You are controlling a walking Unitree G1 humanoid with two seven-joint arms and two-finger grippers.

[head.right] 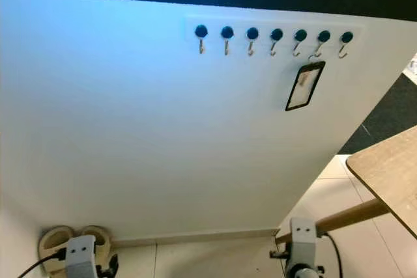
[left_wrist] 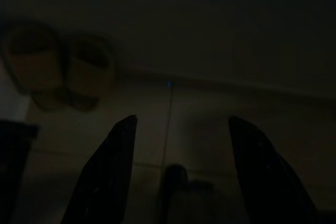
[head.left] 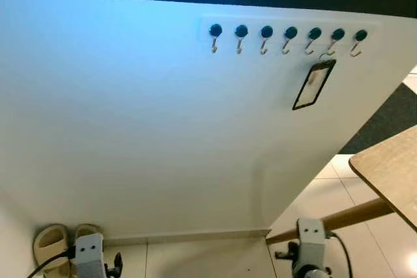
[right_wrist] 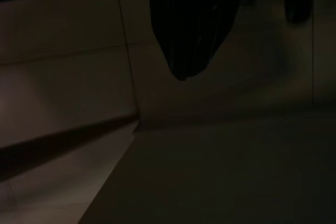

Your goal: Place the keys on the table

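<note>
A black-framed key tag (head.left: 314,84) hangs by a small ring from one of the right-hand hooks in a row of dark-knobbed hooks (head.left: 266,33) high on the white wall (head.left: 150,128). The wooden table (head.left: 391,167) juts in at the right, lower than the tag. Both arms hang low, far beneath the hooks: left arm (head.left: 89,252), right arm (head.left: 311,239). My left gripper (left_wrist: 182,120) is open over the tiled floor, nothing between its fingers. My right gripper (right_wrist: 181,74) is shut, its fingers pressed together above the floor.
A pair of beige slippers (head.left: 62,242) sits on the floor against the wall at the lower left. The table's slanted wooden leg (head.left: 339,219) crosses near my right arm. A dark mat (head.left: 391,118) lies beyond the wall's right edge.
</note>
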